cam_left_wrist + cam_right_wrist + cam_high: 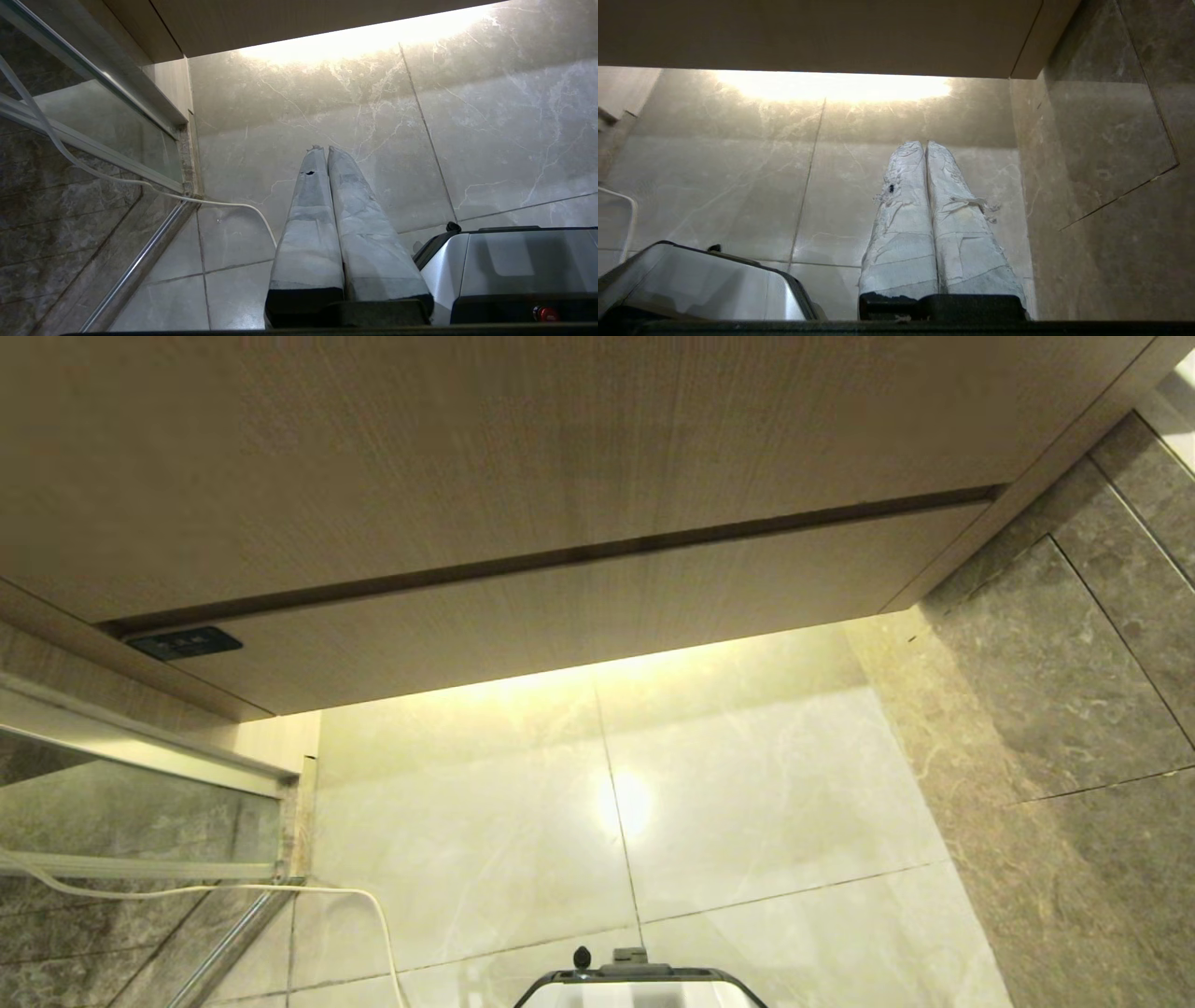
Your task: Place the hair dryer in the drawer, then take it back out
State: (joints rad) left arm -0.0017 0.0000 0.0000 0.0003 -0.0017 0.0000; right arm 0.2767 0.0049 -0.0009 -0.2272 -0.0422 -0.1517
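- Drawer (pixel 579 607) front sits flush and closed beneath the taller wood panel (pixel 467 448); hair dryer not visible.
- Left gripper (pixel 327 150) clenched, empty, over floor tiles (pixel 490 140).
- Right gripper (pixel 925 144) clenched, empty.
- No legible writing.

The drawer (pixel 597 607) front was matt light wood-grain. The floor (pixel 766 803) tiles were glossy pale marble, the wall (pixel 1074 691) at right duller grey stone. Both grippers' fingers (pixel 901 224) wore frayed white cloth tape.
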